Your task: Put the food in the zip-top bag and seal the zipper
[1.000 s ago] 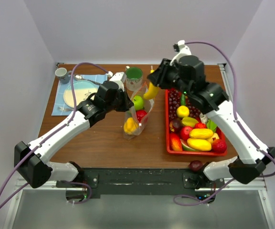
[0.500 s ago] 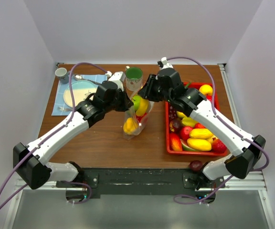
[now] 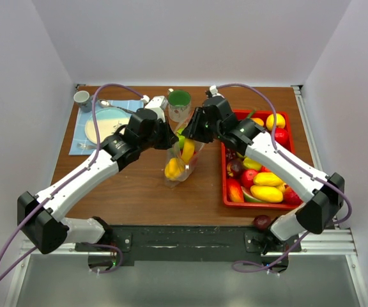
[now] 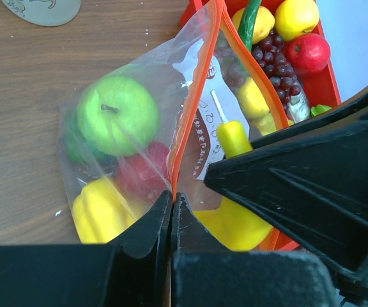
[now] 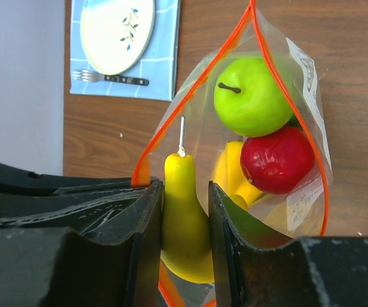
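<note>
The zip-top bag [image 3: 183, 160] stands open at the table's middle, with its orange-red zipper [image 4: 197, 109] spread wide. Inside lie a green apple [image 5: 251, 96], a red fruit [image 5: 276, 160] and a yellow fruit [image 4: 101, 214]. My left gripper [image 4: 172, 195] is shut on the zipper strip and holds the mouth up. My right gripper [image 5: 185, 192] is shut on a yellow pear [image 5: 184, 217], stem forward, right at the bag's mouth; the pear also shows in the top view [image 3: 188, 149]. More food lies in the red tray [image 3: 226, 195].
A white mug with a green inside [image 3: 179, 102] stands just behind the bag. A plate [image 3: 104, 125] on a blue mat, a fork [image 5: 110, 78] and a grey cup [image 3: 82, 98] are at the far left. A dark purple fruit [image 3: 261, 222] lies near the right arm's base.
My right gripper lowered the yellow pear from high above the bag to its mouth. The left gripper kept hold of the zipper without moving.
</note>
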Tool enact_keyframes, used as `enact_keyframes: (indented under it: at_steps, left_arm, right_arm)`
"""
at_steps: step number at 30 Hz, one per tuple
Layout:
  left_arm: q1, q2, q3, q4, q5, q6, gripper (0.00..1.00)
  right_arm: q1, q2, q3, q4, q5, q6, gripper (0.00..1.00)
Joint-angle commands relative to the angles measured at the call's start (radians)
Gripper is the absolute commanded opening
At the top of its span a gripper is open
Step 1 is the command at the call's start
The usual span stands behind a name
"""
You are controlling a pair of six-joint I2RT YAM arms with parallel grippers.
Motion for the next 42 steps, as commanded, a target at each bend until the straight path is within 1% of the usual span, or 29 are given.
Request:
enact_keyframes:
  at_steps: [1, 5, 7, 10, 11, 13, 14, 17, 18, 24, 28, 29, 32, 33, 35, 36, 38, 39, 40, 41, 42]
  left_arm:
    - [0.008, -0.035, 0.024, 0.037, -0.018, -0.009, 0.00]
    - [0.008, -0.036, 0.024, 0.038, -0.018, -0.009, 0.00]
    - [0.008, -0.036, 0.024, 0.040, -0.018, -0.009, 0.00]
    - [0.008, -0.035, 0.024, 0.041, -0.018, -0.008, 0.00]
    - [0.010, -0.036, 0.024, 0.041, -0.018, -0.008, 0.00]
    - [0.010, -0.036, 0.023, 0.046, -0.018, -0.008, 0.00]
    - [0.010, -0.035, 0.023, 0.046, -0.018, -0.006, 0.00]
    - [0.008, -0.033, 0.023, 0.048, -0.018, -0.008, 0.00]
    - [0.008, -0.032, 0.023, 0.046, -0.018, -0.008, 0.00]
    - [0.010, -0.029, 0.023, 0.046, -0.023, -0.006, 0.00]
    - [0.008, -0.029, 0.021, 0.041, -0.028, -0.006, 0.00]
    - [0.010, -0.029, 0.021, 0.041, -0.028, -0.006, 0.00]
    - [0.010, -0.030, 0.023, 0.040, -0.029, -0.005, 0.00]
    - [0.010, -0.032, 0.023, 0.038, -0.029, -0.005, 0.00]
    - [0.010, -0.032, 0.023, 0.038, -0.029, -0.005, 0.00]
    - [0.010, -0.030, 0.023, 0.038, -0.031, -0.003, 0.00]
    - [0.008, -0.029, 0.024, 0.041, -0.021, -0.003, 0.00]
    - [0.010, -0.027, 0.026, 0.041, -0.018, -0.003, 0.00]
    - [0.010, -0.026, 0.026, 0.040, -0.020, -0.003, 0.00]
    - [0.010, -0.029, 0.027, 0.038, -0.021, -0.003, 0.00]
    - [0.010, -0.030, 0.027, 0.038, -0.020, -0.003, 0.00]
  right_arm:
    - [0.003, 0.000, -0.015, -0.001, -0.012, 0.025, 0.05]
    - [0.003, 0.013, -0.032, -0.007, -0.019, 0.028, 0.07]
    - [0.003, 0.022, -0.034, -0.015, -0.018, 0.023, 0.09]
    - [0.003, 0.031, -0.032, -0.027, -0.015, 0.014, 0.23]
    - [0.003, 0.033, -0.026, -0.035, -0.007, 0.009, 0.35]
    - [0.004, 0.028, -0.014, -0.044, 0.007, -0.003, 0.46]
    - [0.004, 0.027, -0.009, -0.050, 0.016, -0.008, 0.55]
    - [0.004, 0.023, 0.035, -0.082, 0.048, -0.035, 0.66]
    - [0.004, 0.023, 0.058, -0.096, 0.056, -0.050, 0.67]
    - [0.004, -0.002, 0.153, -0.159, 0.108, -0.116, 0.69]
    - [0.003, -0.045, 0.228, -0.246, 0.215, -0.181, 0.69]
    - [0.003, -0.056, 0.238, -0.257, 0.275, -0.195, 0.69]
    - [-0.028, -0.101, 0.232, -0.295, 0.370, -0.236, 0.64]
    - [-0.104, -0.113, 0.216, -0.289, 0.349, -0.248, 0.63]
    - [-0.205, -0.135, 0.145, -0.259, 0.265, -0.261, 0.58]
    - [-0.282, -0.135, 0.120, -0.213, 0.233, -0.277, 0.57]
    - [-0.350, -0.093, 0.074, -0.162, 0.197, -0.291, 0.50]
    - [-0.403, -0.069, 0.067, -0.122, 0.168, -0.301, 0.47]
    - [-0.423, -0.037, 0.063, -0.095, 0.165, -0.313, 0.41]
    - [-0.440, 0.018, 0.051, -0.060, 0.165, -0.324, 0.39]
    - [-0.466, 0.048, 0.046, 0.014, 0.166, -0.343, 0.38]
